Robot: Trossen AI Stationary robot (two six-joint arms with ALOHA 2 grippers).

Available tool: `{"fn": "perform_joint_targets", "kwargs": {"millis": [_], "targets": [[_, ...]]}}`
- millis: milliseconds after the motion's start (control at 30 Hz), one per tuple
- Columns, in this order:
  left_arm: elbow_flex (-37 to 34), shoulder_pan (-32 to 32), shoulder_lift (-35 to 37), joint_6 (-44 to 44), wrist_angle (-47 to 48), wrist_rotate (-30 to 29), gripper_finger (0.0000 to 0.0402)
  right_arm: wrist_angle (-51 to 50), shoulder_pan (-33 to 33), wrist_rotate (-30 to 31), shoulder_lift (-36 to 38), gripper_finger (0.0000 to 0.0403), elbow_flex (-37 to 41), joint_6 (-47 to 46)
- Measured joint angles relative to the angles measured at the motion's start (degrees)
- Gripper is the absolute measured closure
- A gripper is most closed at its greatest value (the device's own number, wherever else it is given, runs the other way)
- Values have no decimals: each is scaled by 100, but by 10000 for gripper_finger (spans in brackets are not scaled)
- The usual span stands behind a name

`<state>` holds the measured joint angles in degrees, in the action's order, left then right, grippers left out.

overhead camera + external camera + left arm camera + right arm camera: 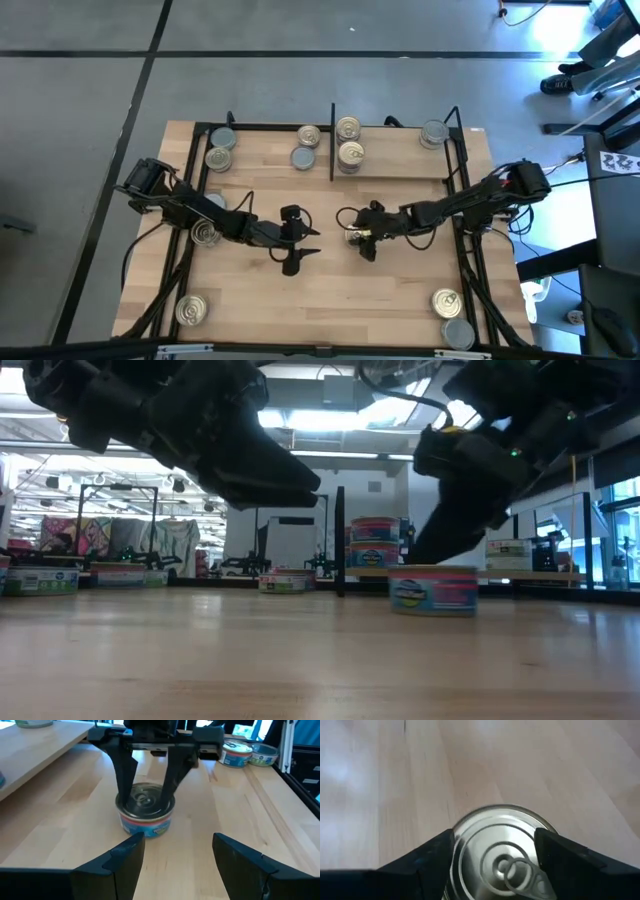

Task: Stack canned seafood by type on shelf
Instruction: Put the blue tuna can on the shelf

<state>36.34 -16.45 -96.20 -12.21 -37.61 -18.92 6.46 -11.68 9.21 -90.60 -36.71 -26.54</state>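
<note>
The light-wood plank shelf (390,168) edged with thin black metal bars runs along the right part of the far side of the pale wooden tabletop (330,290), with a black upright divider (332,140) at the shelf's left end. On the tabletop, left of the divider, sit four low round tins, two at the far left (220,148) and two nearer the divider (306,146); on the shelf right of the divider stand two gold-lidded tins (349,142) close against it and a lone grey-lidded tin (433,133) at the right end. More tins lie loose on the tabletop: two (205,232) under the left arm, one (190,311) at the near left corner, and two (452,316) at the near right corner.

The right gripper (362,238) straddles a low round tin with a silvery ringed pull-tab lid and a blue-and-pink label (145,812) standing on the tabletop mid-table; its dark fingers sit on either side of the rim, though contact cannot be told. The left gripper (293,242) hovers just beside, facing it, fingers spread apart and empty.
</note>
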Motion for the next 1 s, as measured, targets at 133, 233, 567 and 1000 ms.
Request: {"fn": "perform_joint_targets", "kwargs": {"millis": [133, 233, 567, 1000], "targets": [[0, -2, 0, -135, 79, -53, 171, 865, -1, 23, -231, 123, 13, 159], [0, 0, 0, -116, 94, -86, 171, 1288, 0, 16, -319, 123, 25, 285], [398, 0, -188, 1275, 114, -679, 171, 146, 0, -119, 686, 123, 22, 285], [2499, 59, -1871, 4876, 1841, -1545, 171, -1694, -867, 1478, 1920, 123, 722, -475]]}}
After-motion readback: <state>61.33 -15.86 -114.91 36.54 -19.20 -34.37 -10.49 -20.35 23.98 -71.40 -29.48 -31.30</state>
